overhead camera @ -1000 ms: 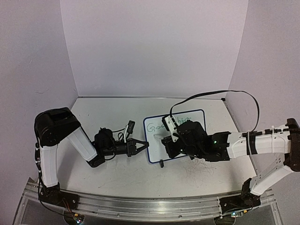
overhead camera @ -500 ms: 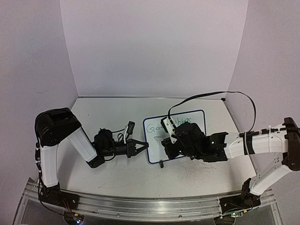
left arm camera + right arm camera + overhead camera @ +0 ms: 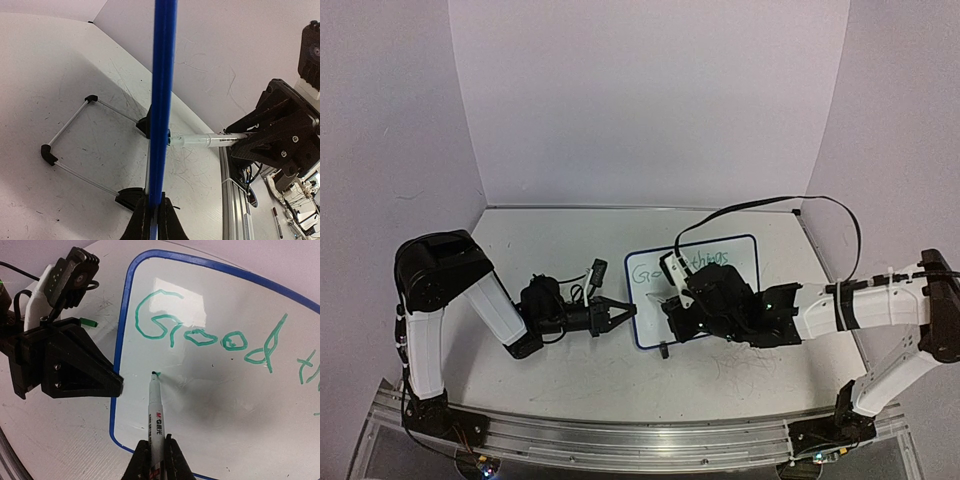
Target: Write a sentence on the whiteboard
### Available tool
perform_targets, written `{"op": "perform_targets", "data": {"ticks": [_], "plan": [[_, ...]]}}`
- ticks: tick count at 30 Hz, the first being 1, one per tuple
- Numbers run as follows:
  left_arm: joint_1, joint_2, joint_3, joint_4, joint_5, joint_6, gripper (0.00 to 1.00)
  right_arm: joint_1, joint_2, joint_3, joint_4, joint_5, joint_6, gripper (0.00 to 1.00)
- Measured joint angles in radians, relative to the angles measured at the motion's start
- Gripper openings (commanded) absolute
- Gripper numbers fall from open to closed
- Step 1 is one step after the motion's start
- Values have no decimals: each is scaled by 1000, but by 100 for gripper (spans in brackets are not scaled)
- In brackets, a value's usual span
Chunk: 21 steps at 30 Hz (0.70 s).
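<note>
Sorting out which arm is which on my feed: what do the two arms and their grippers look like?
Both arms have white links with black joints: left arm, right arm. The left gripper and right gripper are black, angular and wedge-shaped. A black cable loops from the right arm.

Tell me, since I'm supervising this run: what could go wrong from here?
1. The left gripper pinches only the thin frame edge of the whiteboard. Pressure from the marker might shift the board and skew the stroke.
2. The marker's tip sits close under "Good" in the sentence, so tall letters on the second line could run into it.
</note>
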Motion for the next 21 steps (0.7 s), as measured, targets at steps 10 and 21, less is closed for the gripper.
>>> {"op": "perform_targets", "data": {"ticks": [10,21], "plan": [[0,0,0,0,0,0,0,18,0,-38,0,-11,48,0],[0,0,0,0,0,0,0,48,0,-98,-8,-27,101,0]]}}
